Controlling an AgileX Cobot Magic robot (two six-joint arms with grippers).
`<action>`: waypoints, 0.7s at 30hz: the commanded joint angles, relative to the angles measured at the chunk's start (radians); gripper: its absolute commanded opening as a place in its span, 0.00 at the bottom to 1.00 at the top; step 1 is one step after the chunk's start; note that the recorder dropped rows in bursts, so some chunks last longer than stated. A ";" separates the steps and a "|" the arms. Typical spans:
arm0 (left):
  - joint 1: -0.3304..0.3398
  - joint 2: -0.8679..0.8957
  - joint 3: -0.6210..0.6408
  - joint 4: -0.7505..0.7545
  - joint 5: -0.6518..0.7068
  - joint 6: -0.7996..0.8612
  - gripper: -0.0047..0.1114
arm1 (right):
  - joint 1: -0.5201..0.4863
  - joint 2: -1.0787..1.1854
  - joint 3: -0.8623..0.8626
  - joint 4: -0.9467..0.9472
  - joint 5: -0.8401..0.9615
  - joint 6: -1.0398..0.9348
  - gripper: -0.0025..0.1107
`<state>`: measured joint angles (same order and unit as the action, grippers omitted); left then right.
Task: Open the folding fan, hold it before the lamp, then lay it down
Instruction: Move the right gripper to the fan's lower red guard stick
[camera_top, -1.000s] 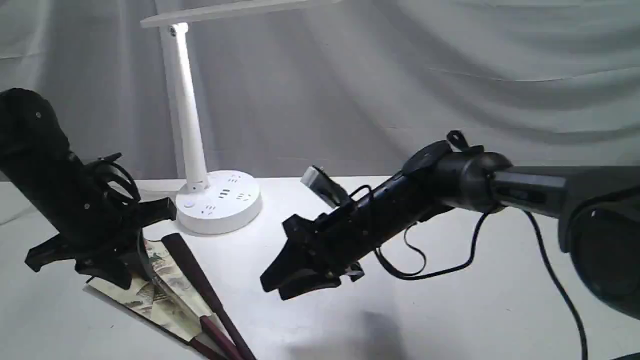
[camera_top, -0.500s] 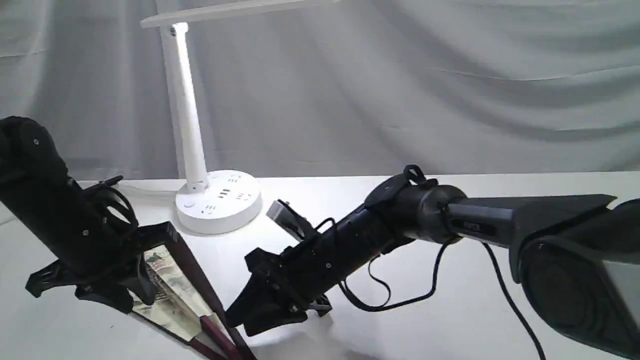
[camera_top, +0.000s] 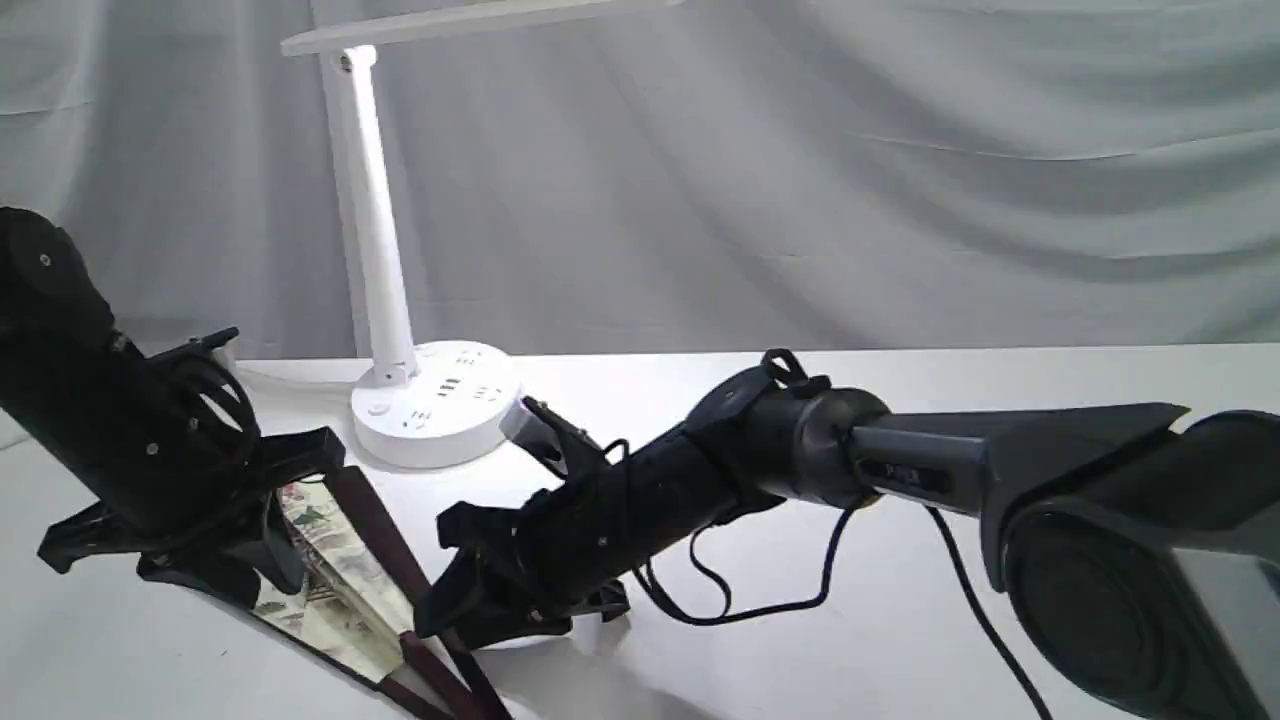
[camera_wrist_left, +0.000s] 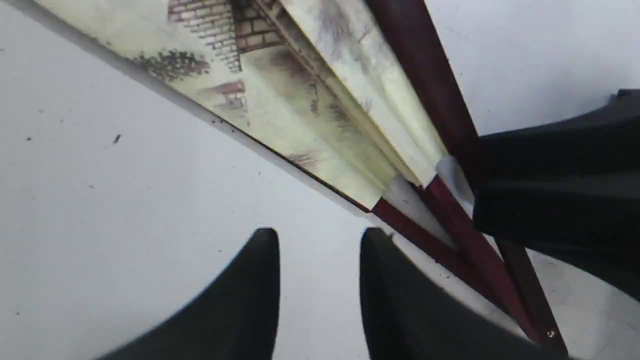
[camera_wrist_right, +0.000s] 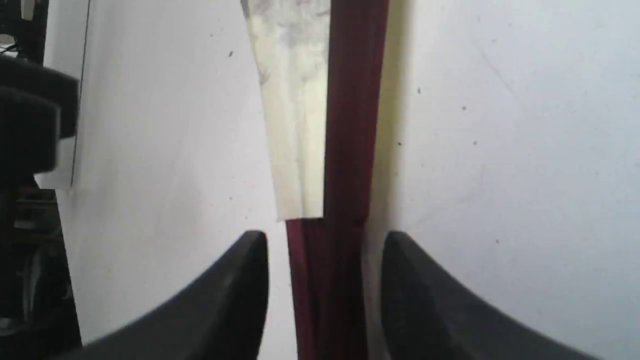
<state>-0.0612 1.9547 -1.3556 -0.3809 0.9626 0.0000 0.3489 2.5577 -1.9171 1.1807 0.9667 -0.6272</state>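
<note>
White table (camera_top: 900, 620) | lamp (camera_top: 375, 250) at 11 o'clock | folding fan (camera_top: 330, 590) part-spread at 8 o'clock | left gripper (camera_wrist_left: 319, 235) parted, empty | right gripper (camera_wrist_right: 325, 237) parted, astride fan

Folding fan (camera_top: 330, 580) partly spread, lying flat — white lamp (camera_top: 375, 230) upright behind.

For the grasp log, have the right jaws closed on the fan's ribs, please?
No, the right gripper straddles the folding fan with gaps either side.

left pincer (camera_wrist_left: 317, 235): tilted down, jaws apart | right pincer (camera_wrist_right: 324, 237): stretched low leftward, jaws seemingly apart, unclamped
</note>
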 joint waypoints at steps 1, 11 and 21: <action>0.000 -0.012 0.006 -0.006 0.002 0.012 0.28 | 0.001 -0.002 -0.005 0.008 -0.023 -0.004 0.35; 0.000 -0.012 0.006 -0.006 0.001 0.028 0.28 | 0.001 -0.002 -0.005 0.008 -0.017 0.004 0.33; 0.000 -0.012 0.006 -0.006 0.001 0.031 0.28 | 0.001 -0.002 -0.005 0.008 -0.013 0.011 0.33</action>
<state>-0.0612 1.9547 -1.3556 -0.3809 0.9626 0.0191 0.3489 2.5577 -1.9171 1.1846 0.9520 -0.6213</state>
